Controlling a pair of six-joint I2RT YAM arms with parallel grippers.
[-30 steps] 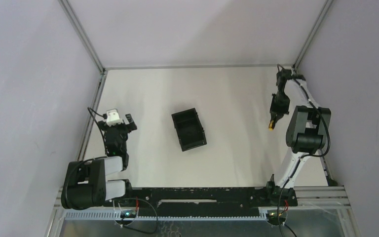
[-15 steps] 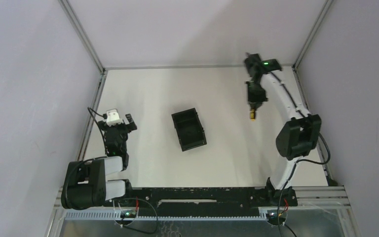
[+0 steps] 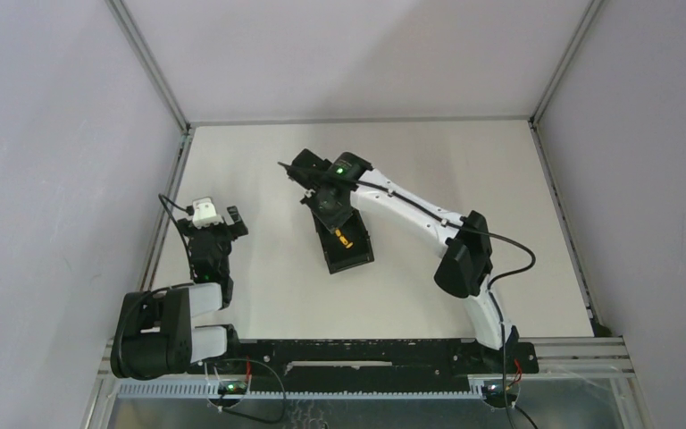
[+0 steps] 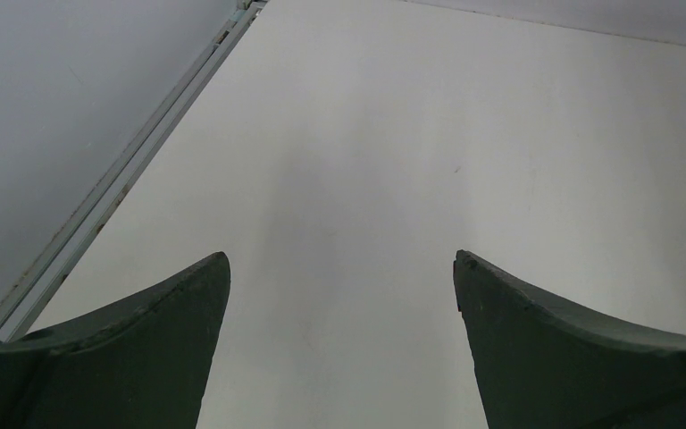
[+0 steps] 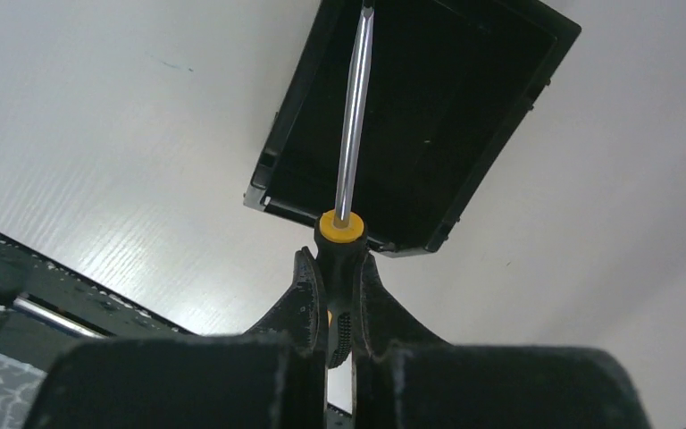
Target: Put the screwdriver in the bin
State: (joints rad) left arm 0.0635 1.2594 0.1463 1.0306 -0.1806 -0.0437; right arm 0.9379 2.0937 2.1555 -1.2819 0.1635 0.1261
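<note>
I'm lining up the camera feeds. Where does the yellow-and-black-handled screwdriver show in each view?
Top external: yellow-and-black-handled screwdriver at centre, over the black rectangular plastic bin.
Left wrist: not in it.
Right wrist: centre, handle clamped in the right tool, shaft pointing up over the bin's inside.
Shared landmark: the bin, in top external and right wrist.

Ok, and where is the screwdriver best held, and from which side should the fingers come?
By the thick black and yellow handle of the screwdriver, from its rear end, as the right gripper holds it now: one finger on each side, the shaft pointing straight ahead over the bin. The shaft is thin and smooth, so it would probably slip.
</note>
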